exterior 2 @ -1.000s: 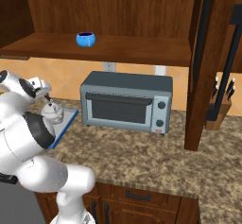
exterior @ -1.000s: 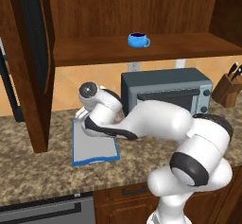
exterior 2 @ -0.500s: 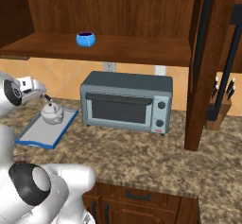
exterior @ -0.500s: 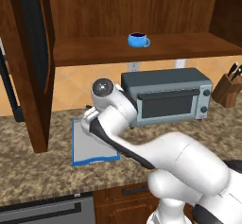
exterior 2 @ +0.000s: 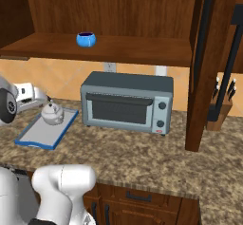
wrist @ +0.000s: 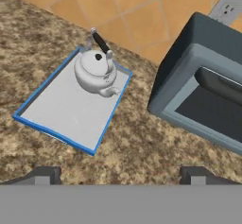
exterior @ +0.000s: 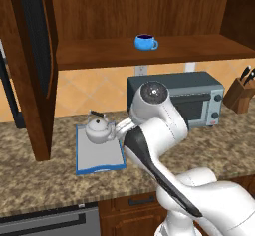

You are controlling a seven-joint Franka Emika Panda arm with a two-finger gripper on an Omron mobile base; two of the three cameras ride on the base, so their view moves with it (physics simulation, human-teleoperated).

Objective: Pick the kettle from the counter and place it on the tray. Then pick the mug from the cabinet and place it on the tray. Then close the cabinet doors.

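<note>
At left of the hand view, the tray (wrist: pixel 61 112) holds the kettle (wrist: pixel 96 72), standing upright near its far corner; nothing else lies in it. The gripper (wrist: pixel 120 175) at the bottom edge has its fingertips spread wide apart and empty. In the left base view's upper middle, the mug (exterior: pixel 146 42) stands on the cabinet (exterior: pixel 149 56) shelf, probably near the front edge. Reaching up, the arm could clip the toaster oven (exterior: pixel 194 98) or knock the mug aside.
</note>
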